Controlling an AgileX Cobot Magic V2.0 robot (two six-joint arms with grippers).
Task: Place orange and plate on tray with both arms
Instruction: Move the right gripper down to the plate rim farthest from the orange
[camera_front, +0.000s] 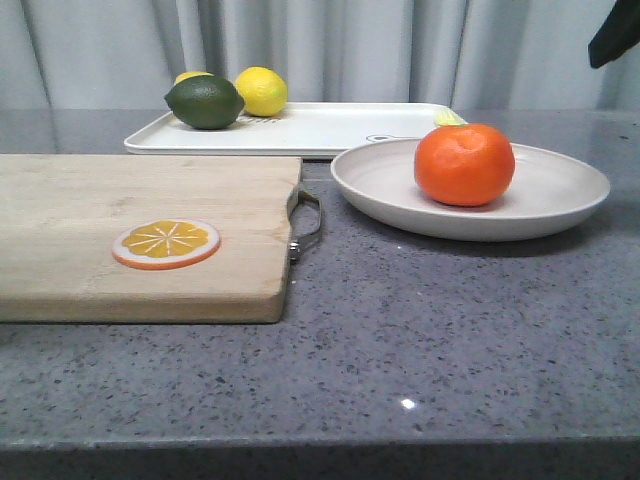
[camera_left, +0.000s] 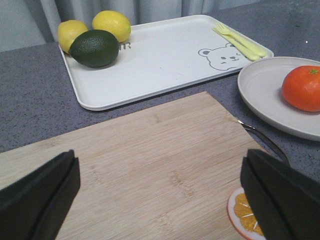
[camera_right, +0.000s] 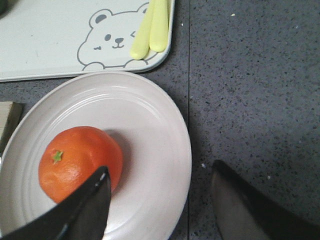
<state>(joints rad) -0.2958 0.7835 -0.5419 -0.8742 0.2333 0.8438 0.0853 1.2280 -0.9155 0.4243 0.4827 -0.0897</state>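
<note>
Nothing's landing yet — orange (camera_front: 464, 164) sitting on plate (camera_front: 560, 195), both off the tray (camera_front: 320, 128) — both claws hanging spread, empty.

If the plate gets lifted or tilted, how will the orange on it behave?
The orange is round and sits loose on the plate, so it will probably roll if the plate tilts. The plate's low raised rim may stop a slow roll, likely not a fast one. The dimpled skin should give some grip.
</note>
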